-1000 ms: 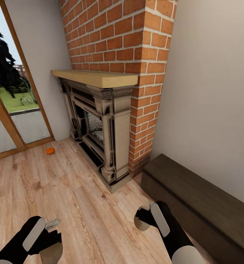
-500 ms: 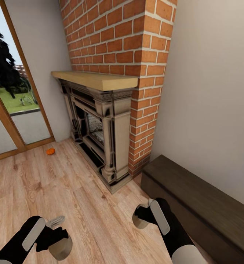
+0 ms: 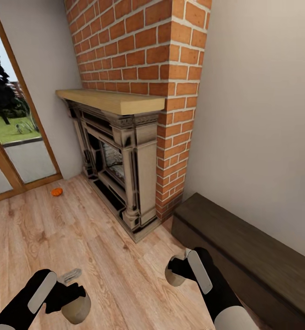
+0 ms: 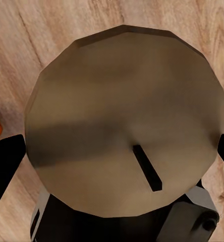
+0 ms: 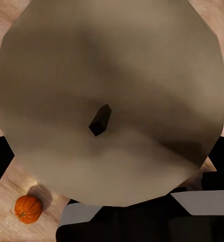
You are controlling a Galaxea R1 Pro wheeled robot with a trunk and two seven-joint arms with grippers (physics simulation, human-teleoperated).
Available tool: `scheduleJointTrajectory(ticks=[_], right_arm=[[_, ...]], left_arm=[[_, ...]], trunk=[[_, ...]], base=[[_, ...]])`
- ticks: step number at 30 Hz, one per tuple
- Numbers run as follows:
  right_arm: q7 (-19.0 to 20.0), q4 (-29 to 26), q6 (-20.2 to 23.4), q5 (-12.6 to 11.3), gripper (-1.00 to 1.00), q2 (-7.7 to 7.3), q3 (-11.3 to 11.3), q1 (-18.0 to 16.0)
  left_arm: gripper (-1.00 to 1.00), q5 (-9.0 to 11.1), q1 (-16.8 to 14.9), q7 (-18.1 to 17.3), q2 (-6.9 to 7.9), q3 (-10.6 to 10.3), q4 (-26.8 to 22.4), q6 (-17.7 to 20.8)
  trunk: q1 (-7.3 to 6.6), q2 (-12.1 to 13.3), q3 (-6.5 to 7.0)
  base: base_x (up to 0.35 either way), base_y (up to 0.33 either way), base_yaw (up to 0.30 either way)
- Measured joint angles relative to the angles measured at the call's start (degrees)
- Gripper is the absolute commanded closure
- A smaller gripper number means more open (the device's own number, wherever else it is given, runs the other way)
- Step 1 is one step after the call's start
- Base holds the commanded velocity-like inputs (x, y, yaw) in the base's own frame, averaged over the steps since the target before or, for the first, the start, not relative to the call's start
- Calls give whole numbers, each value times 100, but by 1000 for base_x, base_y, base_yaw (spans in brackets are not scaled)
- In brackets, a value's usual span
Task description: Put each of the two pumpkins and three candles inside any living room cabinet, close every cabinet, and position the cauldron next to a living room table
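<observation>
Scene sliding left as head turns; both fingers [image 3: 63,293] [image 3: 177,271] gripping candles [image 3: 76,308] [image 3: 173,277]; cabinet [image 3: 244,247] shut, pumpkin [image 3: 56,192] lying on floor [image 3: 102,256].

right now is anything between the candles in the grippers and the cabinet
Nothing visible does. The right gripper holds a candle over bare floor just short of the cabinet; the left gripper holds the other candle farther away. But the cabinet is shut, so a drawer must open first.

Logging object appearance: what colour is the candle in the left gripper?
Grey-tan with a dark wick; the candle in the left gripper shows best in the left wrist view.
</observation>
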Motion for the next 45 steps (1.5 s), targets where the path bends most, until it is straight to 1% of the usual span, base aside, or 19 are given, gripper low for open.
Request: scheduleJointTrajectory(ticks=[9,20,35,40,45], right_arm=[[0,0,2,4,100,1,0,0],[6,0,3,5,100,0,0,0],[9,0,3,-3,100,7,0,0],[9,6,3,-2,100,5,0,0],[9,9,3,-3,100,7,0,0]], left_arm=[[100,-3,0,10,8,-5,-14,2],[100,-12,0,14,9,-5,-14,3],[100,-9,1,17,9,-5,-14,3],[100,-9,1,18,9,-5,-14,2],[100,-11,0,24,15,-5,-14,-9]], trunk=[[0,0,0],[0,0,0],[0,0,0],[0,0,0],[0,0,0]], base=[[-19,0,-271],[-238,0,-272],[-18,0,-272],[-183,0,-272],[-45,0,-273]])
